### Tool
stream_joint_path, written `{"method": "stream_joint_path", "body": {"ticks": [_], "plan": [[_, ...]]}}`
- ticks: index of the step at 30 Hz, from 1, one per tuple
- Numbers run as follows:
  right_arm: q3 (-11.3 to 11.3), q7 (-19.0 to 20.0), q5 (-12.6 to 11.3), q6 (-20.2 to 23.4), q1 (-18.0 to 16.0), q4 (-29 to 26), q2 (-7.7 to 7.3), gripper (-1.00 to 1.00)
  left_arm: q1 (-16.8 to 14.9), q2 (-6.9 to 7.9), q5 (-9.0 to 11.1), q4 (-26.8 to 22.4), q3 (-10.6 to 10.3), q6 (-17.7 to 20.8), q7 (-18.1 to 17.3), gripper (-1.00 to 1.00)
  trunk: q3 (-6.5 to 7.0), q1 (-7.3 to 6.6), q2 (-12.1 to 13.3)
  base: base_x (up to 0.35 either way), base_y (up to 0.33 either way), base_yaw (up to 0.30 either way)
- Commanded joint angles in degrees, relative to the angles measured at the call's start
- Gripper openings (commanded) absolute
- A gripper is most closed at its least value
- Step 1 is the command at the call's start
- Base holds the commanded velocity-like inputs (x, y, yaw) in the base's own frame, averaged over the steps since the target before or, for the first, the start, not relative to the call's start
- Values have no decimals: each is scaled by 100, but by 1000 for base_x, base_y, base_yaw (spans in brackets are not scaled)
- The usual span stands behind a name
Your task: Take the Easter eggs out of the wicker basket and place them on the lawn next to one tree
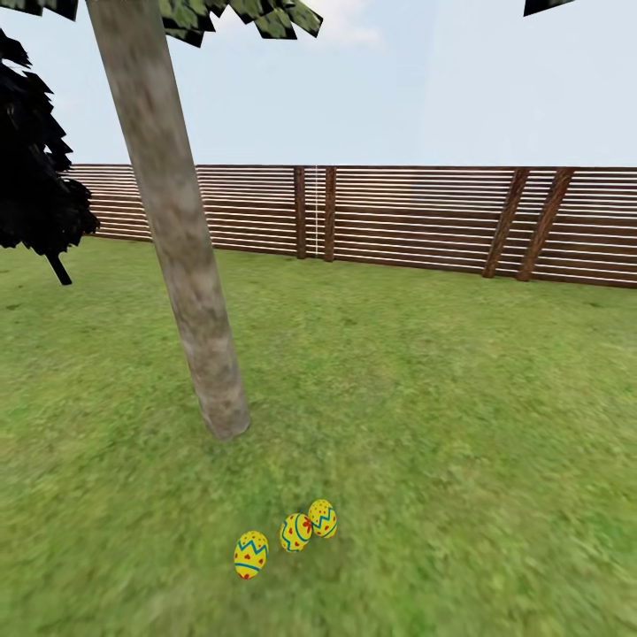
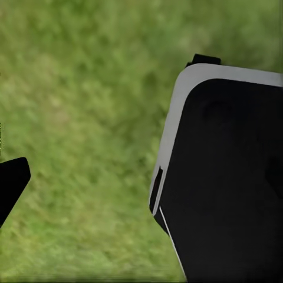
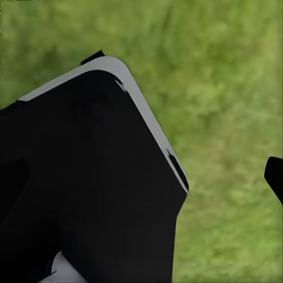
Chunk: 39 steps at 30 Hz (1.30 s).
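Our wrist views show blurred lawn past the robot's black, grey-edged base and one dark fingertip each, so we cannot tell how either pincer stands. No egg lies near those fingertips. The three Easter eggs lie together on the grass just beside the tree, the slatted fence well beyond it.

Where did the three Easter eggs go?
In the head view, the three Easter eggs lie in a short row on the lawn, low in the picture, just in front of the foot of the tree with the pale trunk.
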Motion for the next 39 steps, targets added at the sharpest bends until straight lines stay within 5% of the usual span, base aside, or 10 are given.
{"method": "stream_joint_path", "body": {"ticks": [1, 8, 39], "plan": [[-45, -4, 19, -16, -5, 2, 2, 100, 11, -1, -93, 13, 41, -25, 20, 100, 11, -22, 36, 0, 0, 0], [-22, 4, 84, -11, -3, 2, 2, 100, 143, 0, -305, 30, 42, -23, 15, 100, 137, -175, 317, 0, 0, 0], [205, -4, 61, 9, -2, 2, -8, 100, 446, -124, -331, 69, 41, -26, 21, 100, 694, -856, 1560, 0, 0, 0]]}}
